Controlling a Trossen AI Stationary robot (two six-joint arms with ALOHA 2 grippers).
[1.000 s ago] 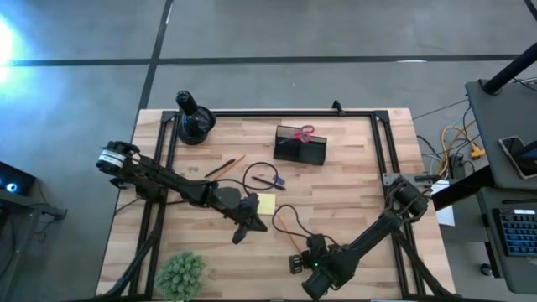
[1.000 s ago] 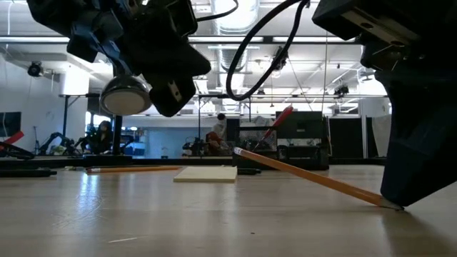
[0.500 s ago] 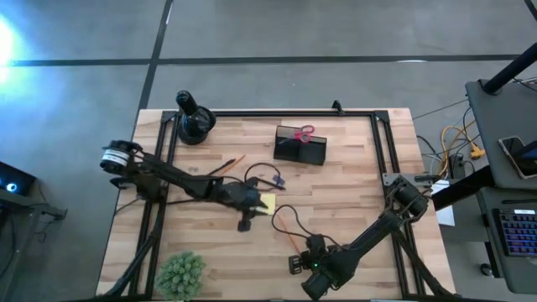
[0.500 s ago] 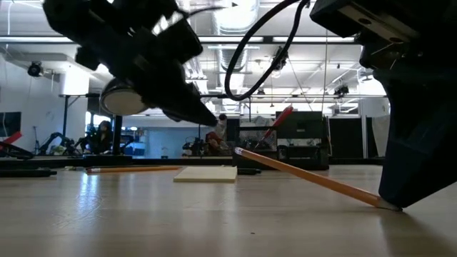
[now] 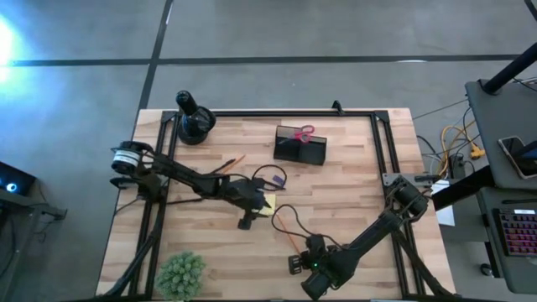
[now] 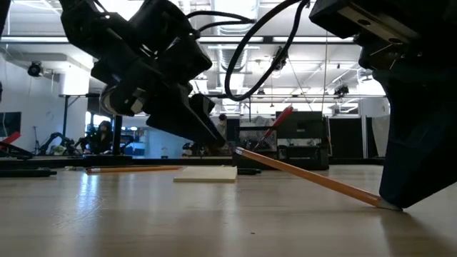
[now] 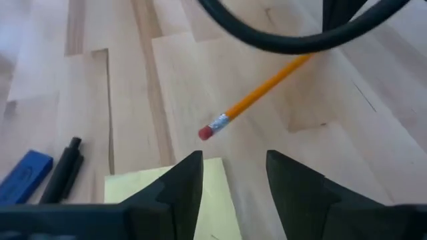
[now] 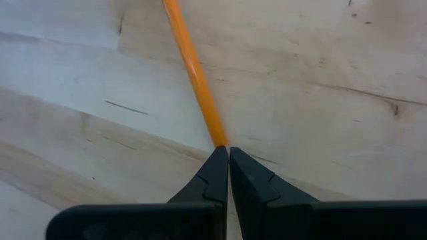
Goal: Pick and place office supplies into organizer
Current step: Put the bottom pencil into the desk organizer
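Observation:
The black organizer (image 5: 300,144) stands at the far middle of the table with the red-handled scissors (image 5: 305,132) in it. My left gripper (image 7: 233,177) hangs open just above the near right edge of the yellow sticky-note pad (image 7: 167,193), which lies flat on the table (image 5: 352,193); one finger is over the pad, the other beside it. An orange pencil (image 6: 307,177) slants up from my right gripper (image 8: 229,152), which is shut at the near edge. A black pen (image 7: 63,170) and a small blue-purple piece (image 7: 23,175) lie beside the pad. My right gripper has the pencil's pointed end (image 8: 219,137) pinched at its two fingertips, which point down and lie in line with the pencil. That end rests on the table (image 6: 385,205). The pencil tilts, its eraser end (image 7: 207,132) raised toward the pad.
A second orange pencil (image 5: 226,164) lies left of the pad. Black cable (image 5: 268,178) loops over the table's middle. A round black object with a knob (image 5: 193,122) stands at the far left and a green plant (image 5: 180,273) at the near left.
My left gripper has moved a little toward the far edge and down onto the sticky-note pad's place, tipping its fingers downward. The pad and the pencil have stayed where they were.

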